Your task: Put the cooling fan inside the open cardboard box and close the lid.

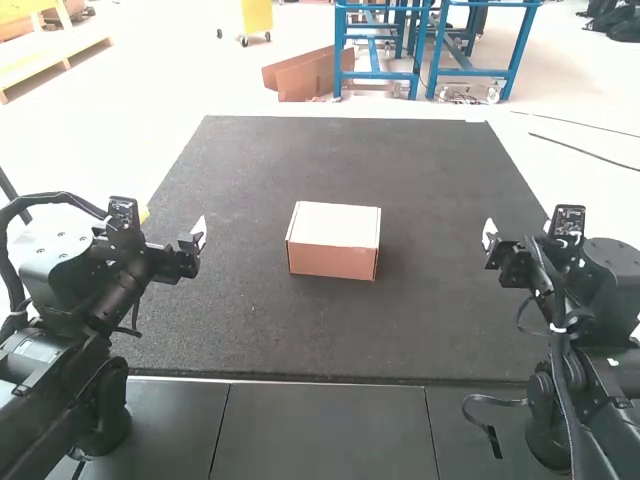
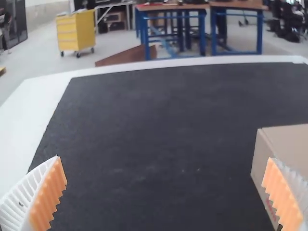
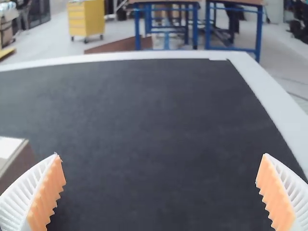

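Spreading its white ribbed fingers wide, orange pads (image 2: 47, 198) facing inward, the left gripper (image 1: 197, 241) hangs over the left edge of the black mat (image 1: 420, 180) and holds nothing. The right gripper (image 1: 489, 240) hangs opposite over the mat's right edge, its fingers equally wide apart and likewise empty. Between them, well apart from both, the cardboard box (image 1: 333, 240) sits near the middle of the mat with its lid lying flat and closed on top.
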Tool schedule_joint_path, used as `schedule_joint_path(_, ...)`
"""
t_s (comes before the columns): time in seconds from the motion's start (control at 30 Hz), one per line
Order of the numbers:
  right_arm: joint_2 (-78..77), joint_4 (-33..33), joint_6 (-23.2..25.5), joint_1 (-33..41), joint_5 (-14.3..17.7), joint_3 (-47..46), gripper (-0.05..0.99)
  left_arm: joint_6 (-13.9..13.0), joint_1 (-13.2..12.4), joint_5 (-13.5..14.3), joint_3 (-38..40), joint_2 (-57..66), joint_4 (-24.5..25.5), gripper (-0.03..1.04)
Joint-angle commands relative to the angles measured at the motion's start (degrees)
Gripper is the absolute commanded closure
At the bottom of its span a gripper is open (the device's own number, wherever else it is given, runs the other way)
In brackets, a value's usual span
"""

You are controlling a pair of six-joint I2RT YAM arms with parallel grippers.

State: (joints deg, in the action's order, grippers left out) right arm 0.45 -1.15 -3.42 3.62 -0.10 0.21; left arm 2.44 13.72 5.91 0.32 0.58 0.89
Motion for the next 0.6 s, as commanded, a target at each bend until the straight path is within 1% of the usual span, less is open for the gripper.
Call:
schedule_joint_path(0.0,-0.36,1.06,0.26,-0.89,0.80,-0.21,0.02,0.55,-0.44,0.33,-0.32,-0.67,-0.36,0.04)
schedule_joint_path(0.57,-0.36,1.06,-0.62,0.25,0.45,-0.21,0.02,0.55,-0.44,0.33,-0.32,-0.67,-0.45,0.04)
